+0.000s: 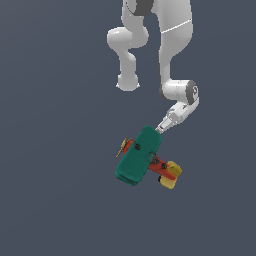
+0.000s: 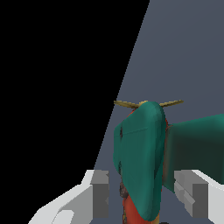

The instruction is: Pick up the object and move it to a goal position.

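The object is a toy biplane [image 1: 142,156] with broad teal wings, a red body, a yellow tail and a yellow propeller. In the exterior view it lies tilted on the grey floor below the arm. My gripper [image 1: 158,130] comes down at the upper end of its wing, and the wing hides the fingertips there. In the wrist view the gripper [image 2: 146,194] is open and straddles the upper teal wing [image 2: 140,148]. A narrow gap shows between the wing and each of the fingers [image 2: 101,192]. The propeller [image 2: 146,104] points away from the wrist.
A plain grey floor [image 1: 60,190] spreads all around the plane. The white arm [image 1: 175,55] hangs in from the top of the exterior view. A black area [image 2: 52,87] fills one side of the wrist view.
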You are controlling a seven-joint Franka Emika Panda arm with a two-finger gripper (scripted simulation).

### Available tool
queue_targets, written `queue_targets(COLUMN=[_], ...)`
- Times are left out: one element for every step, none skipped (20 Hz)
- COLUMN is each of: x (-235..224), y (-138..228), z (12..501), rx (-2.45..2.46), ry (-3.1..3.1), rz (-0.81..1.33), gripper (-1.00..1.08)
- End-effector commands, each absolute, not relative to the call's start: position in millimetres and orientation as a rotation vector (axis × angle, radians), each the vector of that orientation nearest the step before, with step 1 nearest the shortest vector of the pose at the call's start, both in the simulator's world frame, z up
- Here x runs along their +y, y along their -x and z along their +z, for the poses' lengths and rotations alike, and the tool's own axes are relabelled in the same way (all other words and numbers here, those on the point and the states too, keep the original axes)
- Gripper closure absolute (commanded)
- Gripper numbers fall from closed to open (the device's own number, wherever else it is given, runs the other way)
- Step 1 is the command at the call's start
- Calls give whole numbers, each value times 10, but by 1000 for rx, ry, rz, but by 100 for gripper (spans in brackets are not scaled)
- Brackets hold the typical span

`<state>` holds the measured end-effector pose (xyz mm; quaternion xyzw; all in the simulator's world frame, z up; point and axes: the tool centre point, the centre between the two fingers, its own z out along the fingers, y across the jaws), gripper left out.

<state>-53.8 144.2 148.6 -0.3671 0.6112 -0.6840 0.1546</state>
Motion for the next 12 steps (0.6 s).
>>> queue_targets(x=[1439, 1432, 1422, 1409, 1393, 1379, 1369, 1361, 1356, 1355, 1361, 1359], y=[539, 544, 551, 559, 569, 578, 585, 590, 593, 595, 589, 587], z=[1486, 1479, 1468, 1453, 1434, 1417, 1404, 1394, 1388, 1387, 1395, 1395], rx=[1752, 1754, 1756, 1758, 1760, 1762, 1764, 1765, 1765, 1765, 1764, 1764], ry=[1051, 1049, 1048, 1047, 1048, 1049, 1050, 1051, 1052, 1052, 1051, 1051], rz=[-1960, -1961, -1962, -1964, -1967, -1969, -1971, -1973, -1974, -1974, -1973, -1973], gripper=[-20, -20, -20, -20, -20, -20, -20, -20, -20, -20, -20, -20])
